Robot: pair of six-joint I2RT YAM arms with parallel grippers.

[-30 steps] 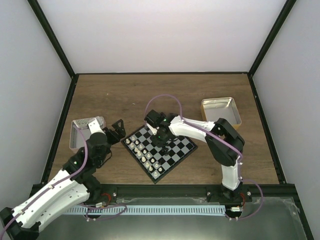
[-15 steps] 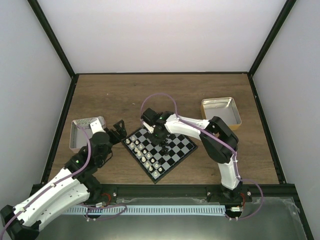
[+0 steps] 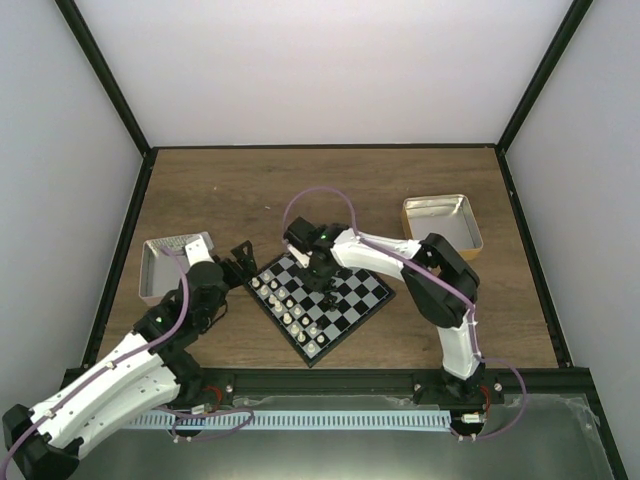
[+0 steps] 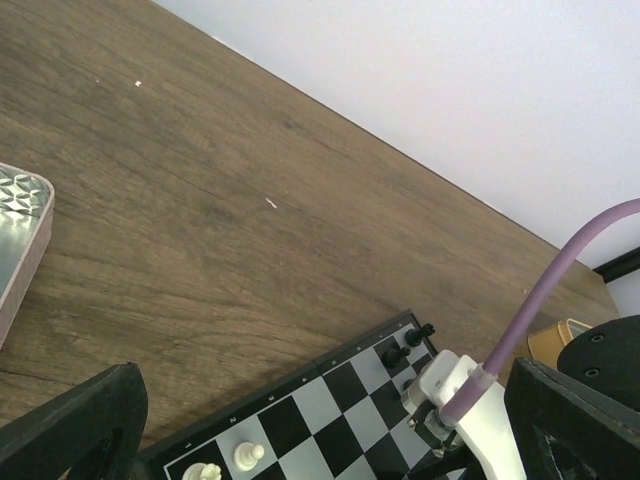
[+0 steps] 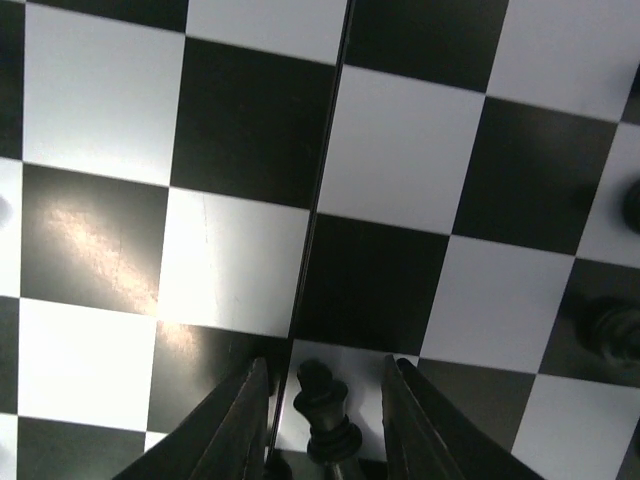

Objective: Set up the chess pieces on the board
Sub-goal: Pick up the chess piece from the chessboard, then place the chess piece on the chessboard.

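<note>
The board [image 3: 353,329] lies turned like a diamond in the middle of the table. White chess pieces [image 3: 286,301] fill its near-left side and a few black pieces [image 3: 345,290] stand near the far side. My right gripper [image 3: 318,270] is low over the board's far part. In the right wrist view it [image 5: 325,385] is open, with a black piece [image 5: 325,412] standing upright on a light square between the fingers, a gap on each side. My left gripper [image 3: 237,262] is open and empty beside the board's left corner; in the left wrist view [image 4: 325,375] it looks over the board's edge [image 4: 300,372].
A pink-rimmed metal tray [image 3: 148,270] sits at the left, partly under the left arm, and shows in the left wrist view [image 4: 20,240]. A tan-rimmed tray [image 3: 442,222] sits at the back right. The right arm and its purple cable [image 4: 540,300] cross the board.
The right gripper shifted slightly over the far part of the board and settled around the black piece. The left arm edged a little toward the board.
</note>
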